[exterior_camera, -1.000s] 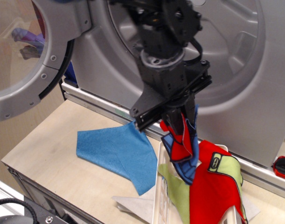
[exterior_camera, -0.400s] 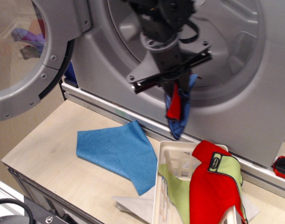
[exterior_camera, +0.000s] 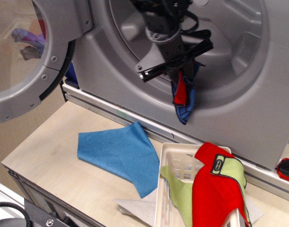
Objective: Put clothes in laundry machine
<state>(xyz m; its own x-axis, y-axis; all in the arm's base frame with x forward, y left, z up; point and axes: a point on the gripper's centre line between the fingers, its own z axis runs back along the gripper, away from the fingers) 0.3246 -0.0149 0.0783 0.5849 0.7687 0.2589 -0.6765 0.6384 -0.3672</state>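
1. In the single camera view, the gripper [exterior_camera: 182,75] is seen high up, in front of the drum opening of the laundry machine [exterior_camera: 239,94], which stands along the far edge of the desk [exterior_camera: 49,161].
2. A red-and-blue cloth [exterior_camera: 183,97] is pinched between the fingers and hangs straight down from them — its lower tip is seen against the grey rim of the opening, clear of the desk surface.
3. The fingers themselves are mostly hidden by the cloth and the black cross-bar of the gripper; they are pressed together on the upper edge of the fabric.
4. The round door [exterior_camera: 26,56] of the machine is swung open toward the far left corner of the desk, and its clear window is turned to the camera.
5. A plain blue cloth [exterior_camera: 118,153] is spread flat on the desk, roughly midway between the left edge and the white basket [exterior_camera: 175,163].
6. The basket is placed at the near right part of the desk, cut off by the bottom of the frame.
7. A red and lime-green cloth [exterior_camera: 217,187] with dark trim is draped in and over the basket — another lime-green piece [exterior_camera: 179,196] is tucked beside it, inside the basket's left wall.
8. A small red and black object [exterior_camera: 287,169] is seen at the right edge of the desk, only partly in view.
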